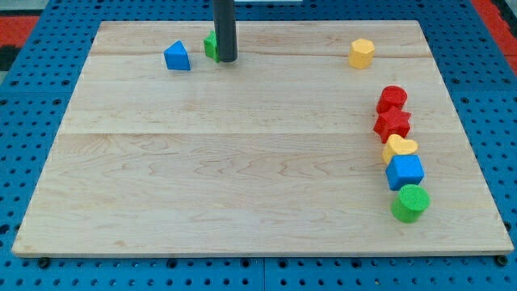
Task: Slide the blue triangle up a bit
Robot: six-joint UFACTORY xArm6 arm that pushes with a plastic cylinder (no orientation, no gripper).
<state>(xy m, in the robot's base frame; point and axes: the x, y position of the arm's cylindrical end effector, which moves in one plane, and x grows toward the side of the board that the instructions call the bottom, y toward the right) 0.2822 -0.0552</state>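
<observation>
Wooden board (242,162) with my tip (226,60) near the view's top; the arm ends in a bare rod, so no jaws show. Blue triangle (177,56) lies near the tip, toward the view's left. A green block (210,46), shape partly hidden, touches the rod's left side. A yellow hexagonal block (362,53) sits well apart toward the view's right.

Bright, even light is falling from overhead, washing the pale wooden board (242,162) without any hard glare. Shadows are staying short and soft: a faint one is sitting under the green cylinder (410,203) at the near right, and another is hugging the base of the blue triangle (177,56) at the far left. The dark rod is reading almost black, showing little surface detail down to my tip (225,60). Focus is holding fairly sharp throughout, though small edges are looking slightly soft.
</observation>
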